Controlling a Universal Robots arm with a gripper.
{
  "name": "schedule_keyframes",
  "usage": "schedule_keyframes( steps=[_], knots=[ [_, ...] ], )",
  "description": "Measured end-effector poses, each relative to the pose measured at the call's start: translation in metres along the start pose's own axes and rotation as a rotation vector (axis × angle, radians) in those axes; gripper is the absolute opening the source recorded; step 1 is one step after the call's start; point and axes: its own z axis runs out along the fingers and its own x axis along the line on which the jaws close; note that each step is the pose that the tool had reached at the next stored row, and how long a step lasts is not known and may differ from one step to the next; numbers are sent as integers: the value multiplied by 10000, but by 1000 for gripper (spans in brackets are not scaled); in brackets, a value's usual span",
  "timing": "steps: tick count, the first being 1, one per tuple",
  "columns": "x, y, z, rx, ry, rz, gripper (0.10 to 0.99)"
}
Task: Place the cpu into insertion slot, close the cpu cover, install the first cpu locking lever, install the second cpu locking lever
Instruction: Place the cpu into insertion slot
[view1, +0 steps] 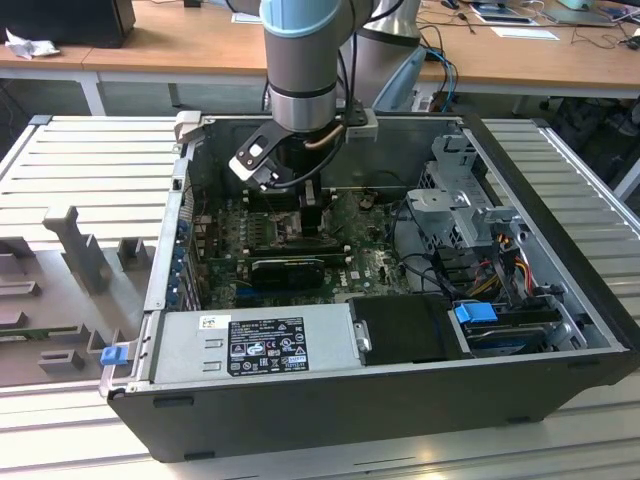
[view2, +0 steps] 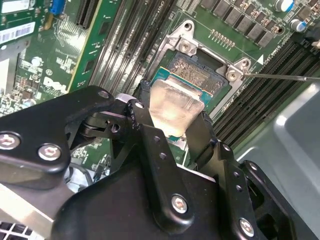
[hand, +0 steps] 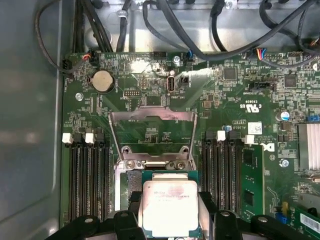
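In both wrist views the cpu (hand: 170, 206) (view2: 176, 106), a pale silvery square chip, sits between my black fingers (view2: 146, 131). My gripper (view2: 174, 105) (hand: 170, 220) is shut on its two opposite edges. It hangs low over the insertion slot (view2: 199, 75) (hand: 126, 184), whose dark pin field shows past the chip's far edge. The cpu cover (hand: 152, 116) stands swung up and open beyond the slot. A thin metal locking lever (view2: 280, 76) juts out sideways by the slot's corner. In the exterior view my gripper (view1: 290, 212) reaches down into the open computer case over the motherboard.
Long black memory slots (hand: 85, 175) (hand: 225, 175) run on both sides of the socket. A black graphics card (view1: 290, 268) lies nearer the camera, with the power supply (view1: 250, 342) in front. A drive cage and cables (view1: 470, 215) fill the exterior view's right.
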Motion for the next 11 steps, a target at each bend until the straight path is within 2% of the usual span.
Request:
schedule_keyframes(
  steps=[2,6,11],
  knots=[
    [8,-12,12,0,31,2,529],
    [27,-29,41,0,35,3,529],
    [62,-65,114,2,51,-41,529]
  ],
)
